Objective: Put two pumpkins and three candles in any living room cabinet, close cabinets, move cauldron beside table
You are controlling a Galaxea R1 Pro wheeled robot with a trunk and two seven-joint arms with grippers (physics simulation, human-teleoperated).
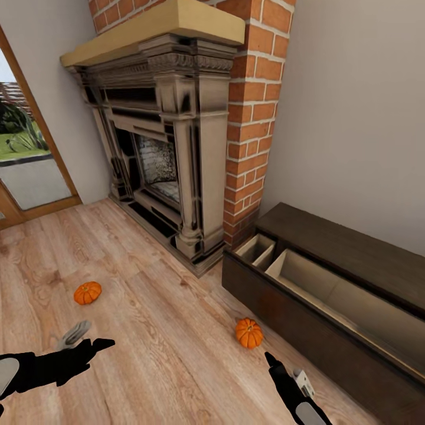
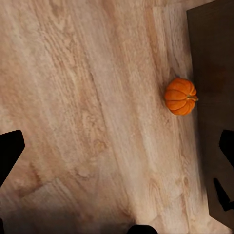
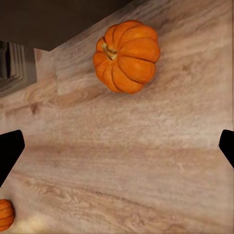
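Head view: both pumpkins on floor, near pumpkin (image 1: 249, 333) just beside open cabinet (image 1: 277, 307) drawer front, far pumpkin (image 1: 87, 292) mid-floor. Drawer looks empty. Right gripper (image 3: 117, 151) spread, empty; left gripper (image 2: 117, 151) spread, empty. Nothing stowed yet.

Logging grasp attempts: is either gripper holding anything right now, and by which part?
Nothing is held. Both pumpkins lie on the wood floor: one ahead of the right gripper, the other beyond the left gripper.

Two pumpkins (image 1: 87, 293) (image 1: 249, 333), one cabinet (image 1: 330, 295), one fireplace (image 1: 171, 141).
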